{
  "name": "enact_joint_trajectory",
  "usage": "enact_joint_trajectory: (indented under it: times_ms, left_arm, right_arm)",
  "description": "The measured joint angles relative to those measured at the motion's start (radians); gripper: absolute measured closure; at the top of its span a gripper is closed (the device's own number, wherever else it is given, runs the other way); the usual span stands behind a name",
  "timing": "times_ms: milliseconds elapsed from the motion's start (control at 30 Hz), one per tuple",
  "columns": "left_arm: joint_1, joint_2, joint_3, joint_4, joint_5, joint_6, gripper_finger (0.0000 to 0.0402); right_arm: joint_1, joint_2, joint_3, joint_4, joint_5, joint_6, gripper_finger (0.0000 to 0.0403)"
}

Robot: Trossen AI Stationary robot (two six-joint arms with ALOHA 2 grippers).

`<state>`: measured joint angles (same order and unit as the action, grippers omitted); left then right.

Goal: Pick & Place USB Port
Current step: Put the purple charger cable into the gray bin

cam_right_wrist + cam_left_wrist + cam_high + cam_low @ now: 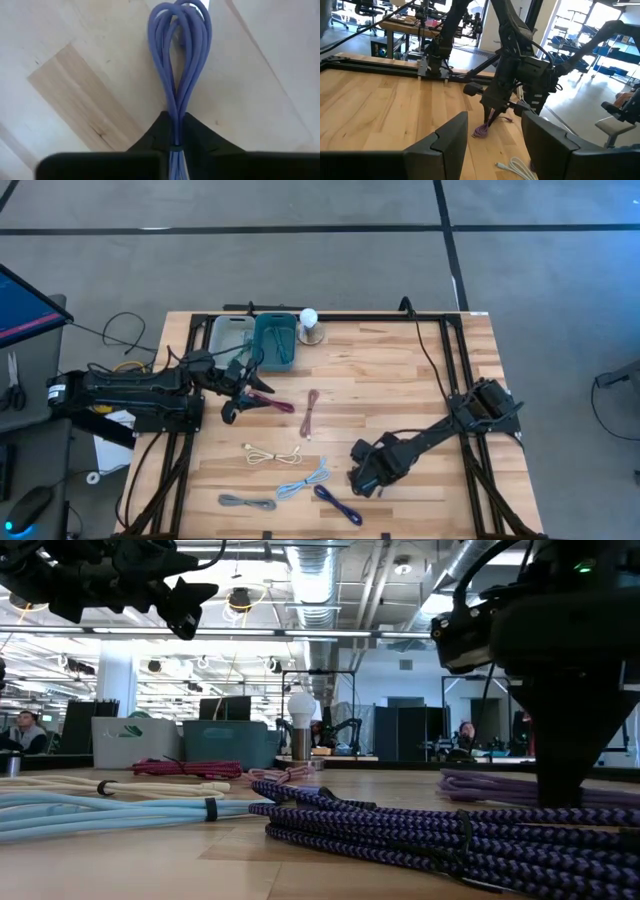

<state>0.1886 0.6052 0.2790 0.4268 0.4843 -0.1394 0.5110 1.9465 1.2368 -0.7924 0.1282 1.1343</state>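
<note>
My right gripper (365,480) is down at the table near its near edge, shut on a lilac coiled cable (177,55). The gripper hides that cable in the high view. The low view shows the lilac cable (500,785) beside the gripper (560,775). My left gripper (492,147) is open, empty and raised over the table's left part (240,402), close to a maroon cable (275,402). Flat on the wood lie a pink cable (311,413), a cream cable (272,455), a light blue cable (303,480), a grey cable (246,502) and a dark purple braided cable (338,505). My right gripper pinches the lilac cable's bundled strands (175,120) between its two fingers, near a dark tie. The fingers point down from above and lie along the bundle. In the left wrist view the bundle slants down from the fingers and its looped end (481,131) touches the table.
A grey bin (230,335) and a teal bin (275,340) stand at the far edge, with a white bulb-shaped object (310,320) on a round base beside them. Black frame rails (445,360) run along the table's sides. Cables lie on the wood (400,390) between the arms.
</note>
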Motion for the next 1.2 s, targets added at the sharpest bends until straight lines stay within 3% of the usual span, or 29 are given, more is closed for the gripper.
enact_joint_trajectory:
  times_ms: [267, 833, 1033, 1200]
  left_arm:
    - [0.0, 0.0, 0.0, -0.001, 0.002, -0.023, 0.0215]
    - [0.0, 0.0, 0.0, -0.001, -0.001, -0.023, 0.0215]
    - [0.0, 0.0, 0.0, -0.001, -0.001, -0.023, 0.0215]
    - [0.0, 0.0, 0.0, -0.001, -0.001, -0.021, 0.0215]
  right_arm:
    - [-0.003, -0.013, 0.004, -0.016, 0.053, -0.077, 0.0395]
    - [-0.039, -0.274, 0.017, -0.103, 0.501, -0.285, 0.0398]
    - [-0.065, -0.364, 0.017, -0.186, 0.607, -0.373, 0.0398]
    - [-0.106, -0.383, 0.018, -0.189, 0.635, -0.491, 0.0398]
